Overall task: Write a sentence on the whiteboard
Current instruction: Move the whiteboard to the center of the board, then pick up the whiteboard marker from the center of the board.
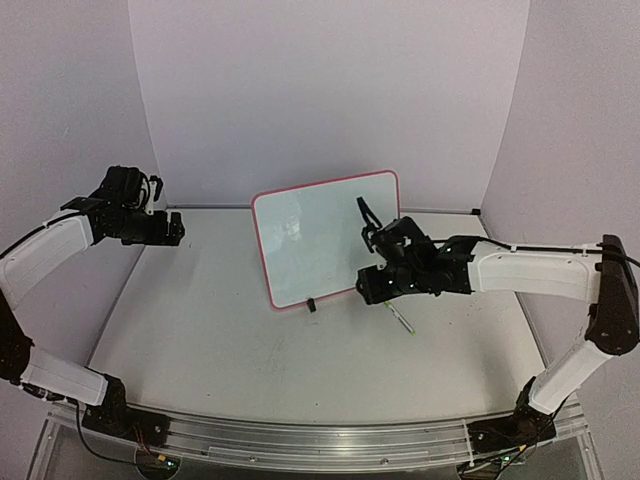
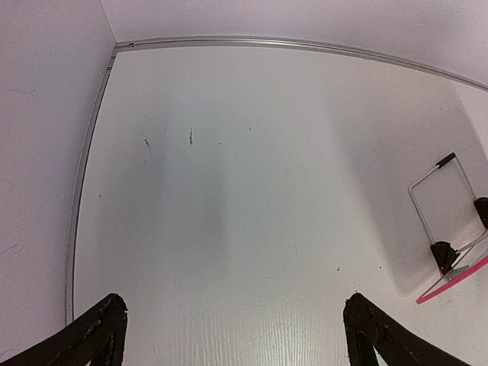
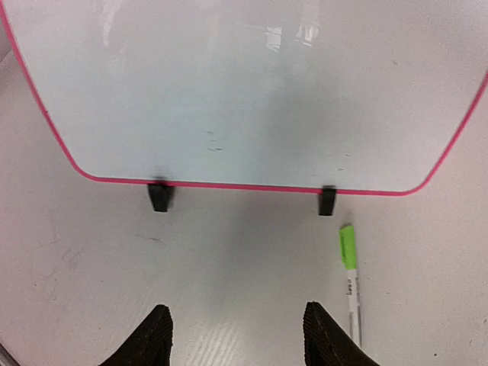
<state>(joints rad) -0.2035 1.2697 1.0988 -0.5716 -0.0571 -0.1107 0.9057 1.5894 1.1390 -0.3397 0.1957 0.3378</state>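
The whiteboard (image 1: 320,240) stands on the table (image 1: 220,340) about midway between the two arms, toward the far side. It rests on its long lower edge, so its long axis runs left to right, and in the top view the right end sits a little farther back than the left. It leans back with its white face turned toward the arms' bases, a pink-red frame running all round it. In the right wrist view the board fills the top of the picture. Its lower edge lies level across the view and is carried on two black clip feet (image 3: 158,196) that touch the table. A few faint marks (image 3: 213,143) show low on the face; I cannot tell whether they are letters, and no words can be read in any view. The right gripper (image 1: 372,284) hovers just in front of the board's lower right corner, facing it, its fingers (image 3: 156,335) parted with nothing between them. A marker (image 3: 351,293) lies flat on the table just beside one finger. Its long axis points toward the board, and its green cap end lies just short of the clip foot on the right of that view. The left gripper (image 1: 176,230) hangs well apart from the board at the far left, spread wide and empty. Its own camera catches the wire stand (image 2: 435,202) behind the board and one corner of the frame at the right edge.
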